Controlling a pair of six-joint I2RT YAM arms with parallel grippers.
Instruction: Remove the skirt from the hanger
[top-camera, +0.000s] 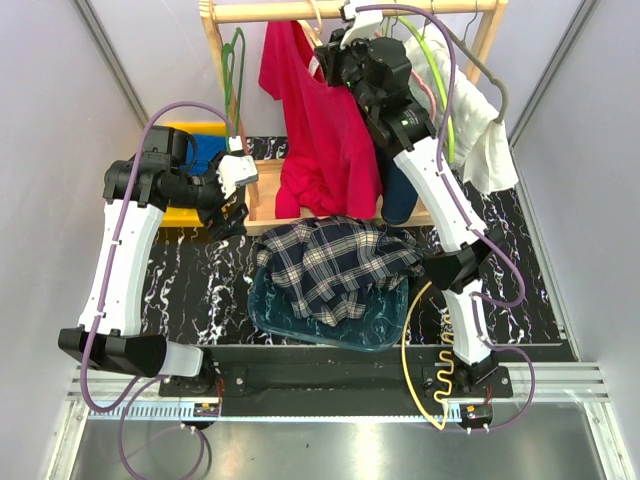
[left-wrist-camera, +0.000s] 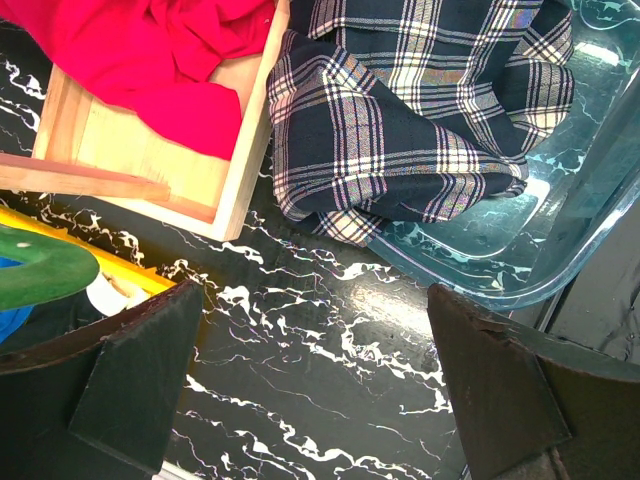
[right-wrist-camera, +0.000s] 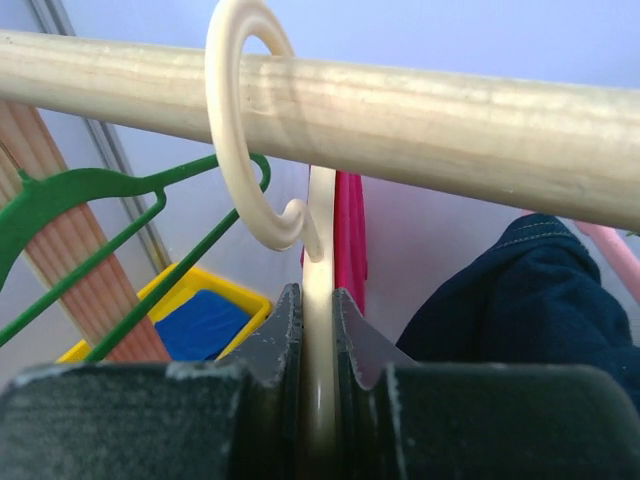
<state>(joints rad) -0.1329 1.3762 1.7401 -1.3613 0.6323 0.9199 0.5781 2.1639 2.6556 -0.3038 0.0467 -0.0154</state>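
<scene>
The dark navy garment (right-wrist-camera: 520, 300) hangs from the wooden rail (right-wrist-camera: 450, 115), just right of my right gripper (right-wrist-camera: 318, 330); it also shows low under the right arm in the top view (top-camera: 400, 197). A pale pink hanger (right-wrist-camera: 612, 252) pokes out beside the garment at the right edge. My right gripper (top-camera: 330, 50) is shut on a cream hanger (right-wrist-camera: 318, 250) whose hook sits over the rail, with the red skirt behind it. My left gripper (left-wrist-camera: 320, 400) is open and empty over the black marbled table (left-wrist-camera: 300, 330), left of the rack (top-camera: 232, 215).
A plaid shirt (top-camera: 335, 260) lies in a clear tub (top-camera: 385, 325) at the table's middle. The wooden rack base (left-wrist-camera: 150, 170) stands behind. A green hanger (top-camera: 235, 65), a white cloth (top-camera: 485, 140) and a yellow bin (top-camera: 195, 135) are nearby.
</scene>
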